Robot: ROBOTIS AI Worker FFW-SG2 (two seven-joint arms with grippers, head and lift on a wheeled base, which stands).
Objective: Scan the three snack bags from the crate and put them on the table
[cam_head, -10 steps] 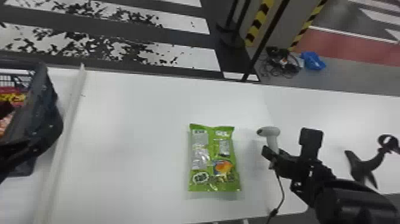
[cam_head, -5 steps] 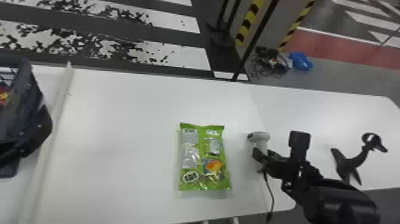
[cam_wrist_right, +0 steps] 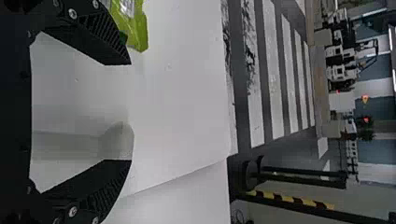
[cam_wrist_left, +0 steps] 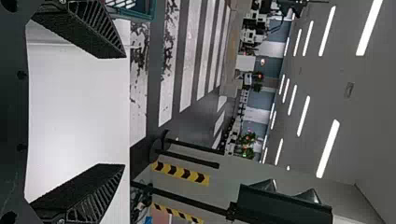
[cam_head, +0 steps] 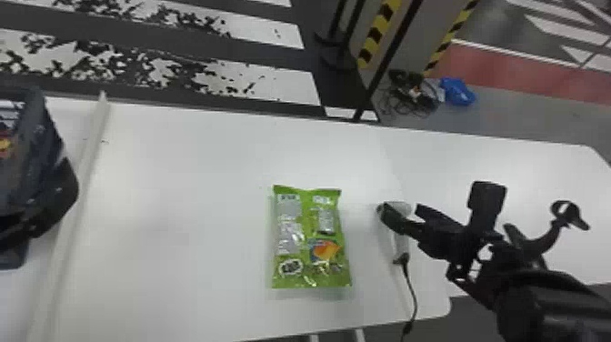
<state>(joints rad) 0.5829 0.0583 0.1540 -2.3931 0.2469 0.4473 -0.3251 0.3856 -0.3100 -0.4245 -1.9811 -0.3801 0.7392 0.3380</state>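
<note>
A green snack bag [cam_head: 311,236] lies flat on the white table; its edge [cam_wrist_right: 135,28] also shows in the right wrist view. To its right is the white scanner [cam_head: 400,245], a cable at its lower end. My right gripper [cam_head: 401,211] is at the scanner's head, one finger in front of it. In the right wrist view my right gripper [cam_wrist_right: 130,112] is open, the pale scanner [cam_wrist_right: 116,142] showing between its fingers. My left gripper [cam_head: 50,204] is at the far left by the dark crate [cam_head: 27,113]; in the left wrist view my left gripper [cam_wrist_left: 125,111] stands open with nothing between its fingers.
Red and yellow packaging [cam_head: 5,144] shows inside the crate. A raised white strip [cam_head: 84,182] runs along the table between crate and bag. A black stand [cam_head: 566,216] with a curved top is on the right, close to my right arm.
The head view has swung to the right. My right gripper has shifted from beside the scanner's handle up to its head, and its fingers look farther apart. The bag still lies in place.
</note>
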